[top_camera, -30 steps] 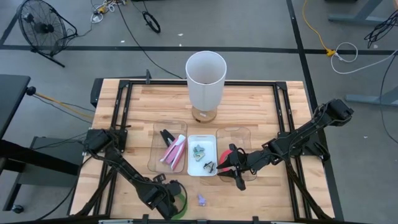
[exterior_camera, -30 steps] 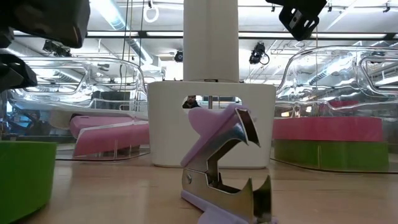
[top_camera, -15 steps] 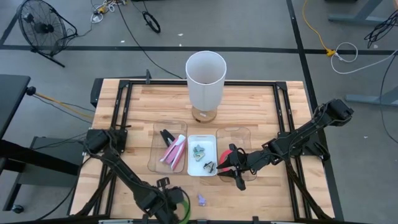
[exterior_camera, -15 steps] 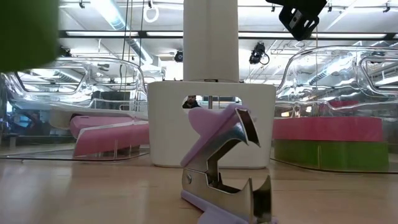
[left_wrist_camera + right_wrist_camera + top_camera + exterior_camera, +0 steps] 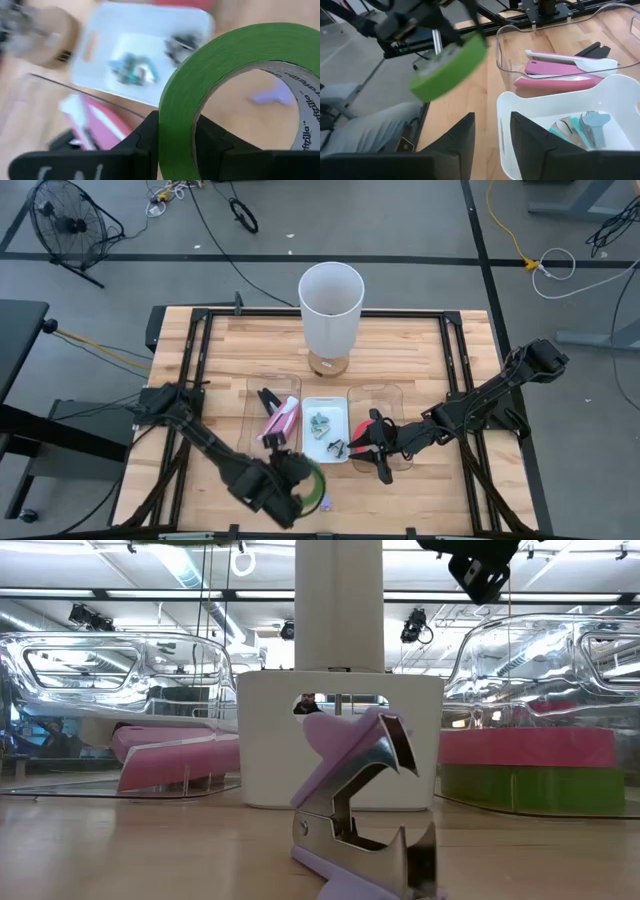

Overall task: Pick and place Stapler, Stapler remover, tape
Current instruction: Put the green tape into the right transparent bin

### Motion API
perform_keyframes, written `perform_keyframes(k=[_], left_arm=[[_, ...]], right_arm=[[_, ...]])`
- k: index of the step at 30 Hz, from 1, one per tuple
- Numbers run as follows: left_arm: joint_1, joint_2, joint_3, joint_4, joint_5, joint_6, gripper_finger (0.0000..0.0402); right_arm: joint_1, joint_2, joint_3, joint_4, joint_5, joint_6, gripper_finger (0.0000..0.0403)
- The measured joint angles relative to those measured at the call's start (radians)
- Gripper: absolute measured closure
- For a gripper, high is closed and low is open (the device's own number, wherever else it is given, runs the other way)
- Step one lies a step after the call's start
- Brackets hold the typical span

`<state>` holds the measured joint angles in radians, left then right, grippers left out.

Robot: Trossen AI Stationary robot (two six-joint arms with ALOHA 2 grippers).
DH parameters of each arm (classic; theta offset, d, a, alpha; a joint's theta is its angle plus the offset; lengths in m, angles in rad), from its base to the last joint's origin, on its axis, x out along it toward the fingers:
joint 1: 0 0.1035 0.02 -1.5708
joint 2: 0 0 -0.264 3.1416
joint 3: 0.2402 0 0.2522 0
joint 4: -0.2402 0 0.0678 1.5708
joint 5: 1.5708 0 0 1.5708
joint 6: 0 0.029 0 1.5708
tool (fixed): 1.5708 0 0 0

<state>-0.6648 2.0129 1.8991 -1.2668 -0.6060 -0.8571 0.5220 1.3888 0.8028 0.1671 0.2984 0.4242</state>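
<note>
Carrying a green tape roll [image 5: 235,85] above the table's front, the left gripper [image 5: 290,485] squeezes its rim. Next it goes over the white middle tray. The right gripper [image 5: 490,132] waits there, jaws slightly apart, empty.

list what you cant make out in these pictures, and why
- Right gripper in the high view: fingertips too small and dark to read.
- Purple staple remover in the low view: base cut by the bottom edge.
- White tray contents in the left wrist view: motion-blurred behind the green tape.
</note>
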Motion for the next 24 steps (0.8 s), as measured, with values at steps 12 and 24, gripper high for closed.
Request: perform_keyframes(k=[12,24], left_arm=[[0.125,0.0,0.004,-0.016,-0.224,0.093,0.0313],[0.13,0.0,0.004,0.001,-0.381,0.113,0.0313]], right_arm=[[0.0,0.0,0.0,0.05,0.0,0.069,0.0279],[-0.032,0.0,0.0,0.103,0.011,0.083,0.0263]])
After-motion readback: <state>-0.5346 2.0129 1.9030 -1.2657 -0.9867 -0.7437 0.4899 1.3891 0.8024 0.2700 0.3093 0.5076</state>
